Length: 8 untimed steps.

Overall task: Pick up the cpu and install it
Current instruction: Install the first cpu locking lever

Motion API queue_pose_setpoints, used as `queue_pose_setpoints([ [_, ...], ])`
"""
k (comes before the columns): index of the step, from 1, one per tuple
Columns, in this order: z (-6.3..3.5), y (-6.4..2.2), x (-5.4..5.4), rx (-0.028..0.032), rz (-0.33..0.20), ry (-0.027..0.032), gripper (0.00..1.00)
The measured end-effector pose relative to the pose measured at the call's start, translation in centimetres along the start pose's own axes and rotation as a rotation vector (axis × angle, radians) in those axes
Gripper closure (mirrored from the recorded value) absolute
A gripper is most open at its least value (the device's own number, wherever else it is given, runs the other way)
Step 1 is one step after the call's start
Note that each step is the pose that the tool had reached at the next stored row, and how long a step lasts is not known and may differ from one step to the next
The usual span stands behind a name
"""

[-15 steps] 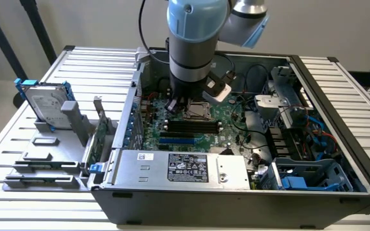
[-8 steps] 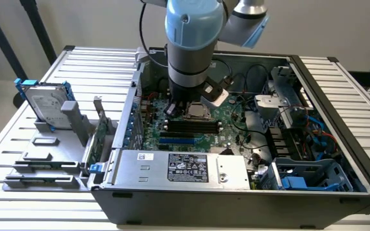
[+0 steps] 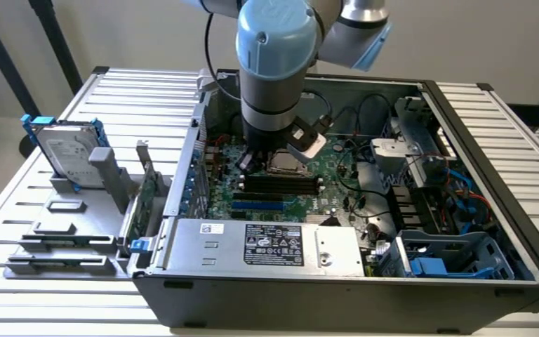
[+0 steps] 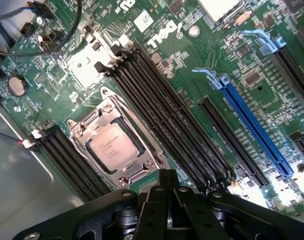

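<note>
Hovering above the motherboard (image 4: 202, 65), the gripper (image 4: 168, 212) carries nothing, fingers closed together; the cpu (image 4: 113, 146) already sits in its socket frame (image 4: 91, 122), beside the memory slots (image 4: 162, 115).

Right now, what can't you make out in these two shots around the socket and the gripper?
- Part of the black gripper: cut off by the wrist view's edge, but its fingers are shut.
- Small square silver-topped cpu in its metal socket frame: printed marking too small to read.
- Same cpu in the exterior view: partly hidden by the grey-blue robot arm.
- Whether the frame's retention lever is latched: unclear.
</note>
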<state>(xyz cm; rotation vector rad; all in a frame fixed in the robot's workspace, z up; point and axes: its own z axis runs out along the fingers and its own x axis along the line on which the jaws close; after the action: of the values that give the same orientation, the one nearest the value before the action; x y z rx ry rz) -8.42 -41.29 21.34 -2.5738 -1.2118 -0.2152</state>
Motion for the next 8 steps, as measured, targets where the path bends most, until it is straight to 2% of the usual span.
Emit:
queue_pose_setpoints([
  [8,1.16,-0.24,-0.01,-0.0055,0.000,-0.0069,0.89],
])
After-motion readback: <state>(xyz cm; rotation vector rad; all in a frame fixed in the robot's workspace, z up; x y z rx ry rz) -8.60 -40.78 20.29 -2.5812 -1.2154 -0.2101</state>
